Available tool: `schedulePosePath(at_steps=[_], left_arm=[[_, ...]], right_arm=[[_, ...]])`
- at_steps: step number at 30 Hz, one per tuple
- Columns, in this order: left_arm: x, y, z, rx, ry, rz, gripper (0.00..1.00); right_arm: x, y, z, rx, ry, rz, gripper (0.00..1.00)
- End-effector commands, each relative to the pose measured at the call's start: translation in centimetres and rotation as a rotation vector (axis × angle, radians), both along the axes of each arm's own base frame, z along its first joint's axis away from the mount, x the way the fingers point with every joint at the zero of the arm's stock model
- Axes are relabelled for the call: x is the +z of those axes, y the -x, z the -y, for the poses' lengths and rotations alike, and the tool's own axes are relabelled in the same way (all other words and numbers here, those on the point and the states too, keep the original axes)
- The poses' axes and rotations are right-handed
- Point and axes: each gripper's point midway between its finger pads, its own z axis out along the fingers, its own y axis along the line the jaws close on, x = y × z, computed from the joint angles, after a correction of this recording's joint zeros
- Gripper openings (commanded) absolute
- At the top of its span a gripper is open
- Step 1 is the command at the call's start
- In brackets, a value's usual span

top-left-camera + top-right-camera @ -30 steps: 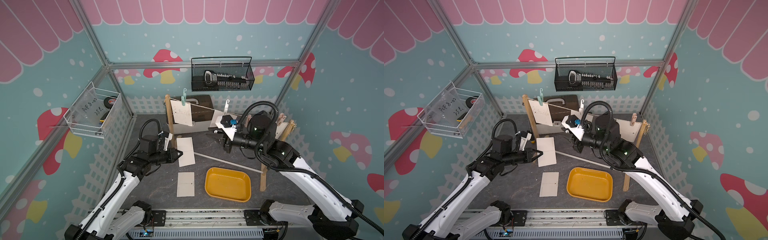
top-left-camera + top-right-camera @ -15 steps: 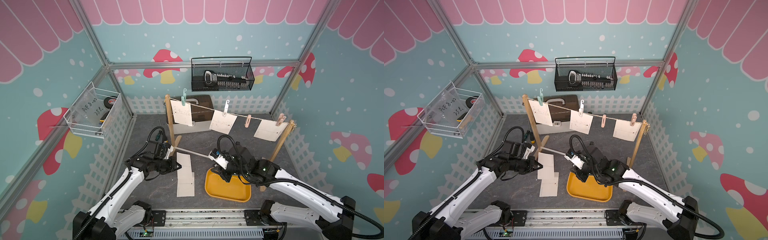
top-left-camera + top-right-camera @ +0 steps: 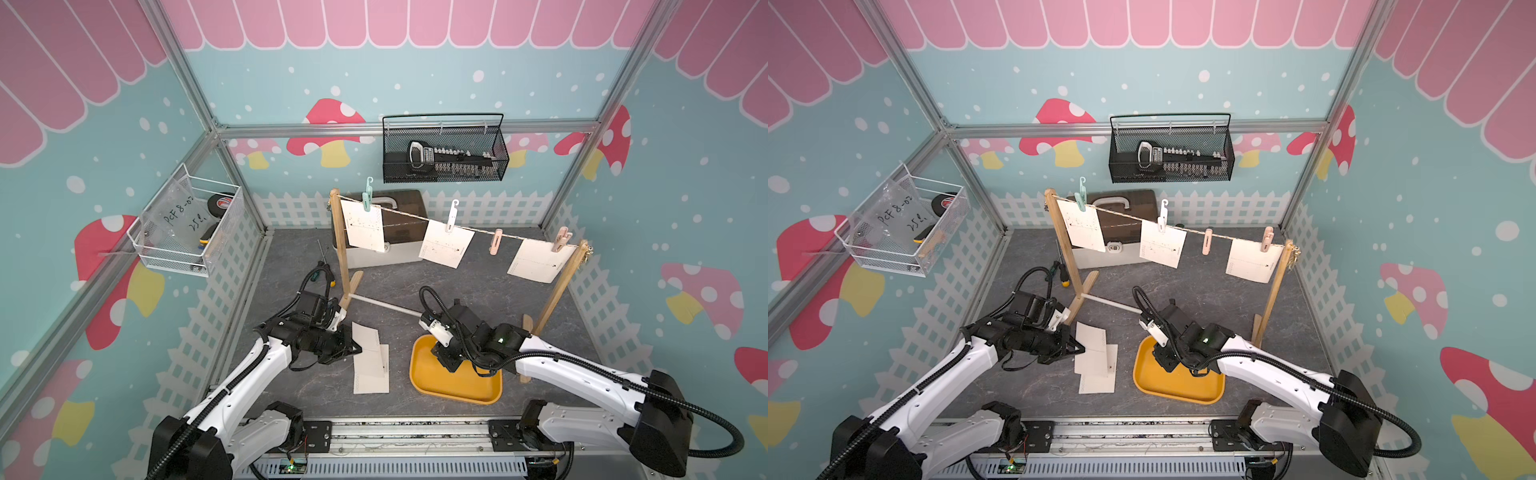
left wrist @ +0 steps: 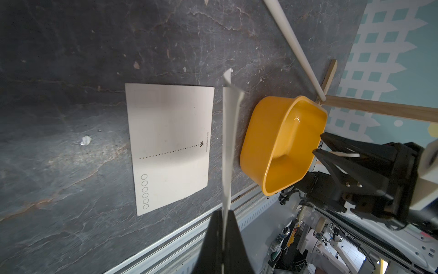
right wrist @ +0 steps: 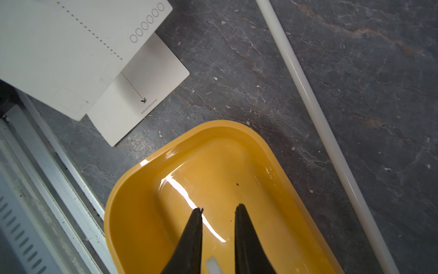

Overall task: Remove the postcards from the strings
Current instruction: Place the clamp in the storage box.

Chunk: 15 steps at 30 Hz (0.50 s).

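**A:** How are your arms set?

**B:** My left arm comes in from the lower left of both top views with the elbow bent. The left tool point(image 3: 356, 348) sits low over the counter point(image 3: 436, 286) and aims toward the right of the frame. My right arm stretches in from the lower right with the wrist bent down. The right tool point(image 5: 219, 208) points into the yellow tray point(image 3: 457, 397) at lower centre.

**A:** And the tools themselves?

**B:** The left is pressed together, pinching the held postcard point(image 4: 228, 142) by one edge. The right tool's tips are drawn almost together with a slim gap. A white bit point(image 5: 213, 265) shows between its fingers. I cannot tell what it is, or whether it is gripped.

**A:** Which way do the cards lie?

**B:** The held postcard stands tilted rather than flat, one face toward the tray. I cannot tell its long axis. Just below it in the frame, the flat postcard point(image 3: 372, 380) lies on the counter. Its long axis runs up-and-down the frame and its arrow points right, toward the tray. The string point(image 3: 407, 215) slopes from upper centre down to the right. On it the left postcard point(image 3: 365, 226) hangs long side down. The middle postcard point(image 3: 446, 249) and right postcard point(image 3: 538, 262) hang skewed.

**A:** What differs from a second ago?

**B:** My right arm was raised to the string at mid-frame then. Now it is folded down over the tray. My left tool sits lower in the frame.
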Motion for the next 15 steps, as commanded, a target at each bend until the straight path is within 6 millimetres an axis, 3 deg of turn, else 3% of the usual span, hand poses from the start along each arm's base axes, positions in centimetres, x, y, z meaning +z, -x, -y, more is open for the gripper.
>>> schedulePosePath(at_steps=[1,7,15], left_arm=[[-0.2,0.0,0.4,0.045,0.047,-0.033,0.00],[-1.4,0.2,0.6,0.096,0.063,-0.073,0.00],[-2.3,-0.7,1.3,0.165,0.080,-0.091,0.00]], right_arm=[[-1.4,-0.6,1.4,-0.067,0.100,-0.003,0.25],[-2.5,-1.2,2.1,-0.107,0.161,-0.005,0.44],[-1.2,-2.0,1.7,-0.124,0.136,0.037,0.60]])
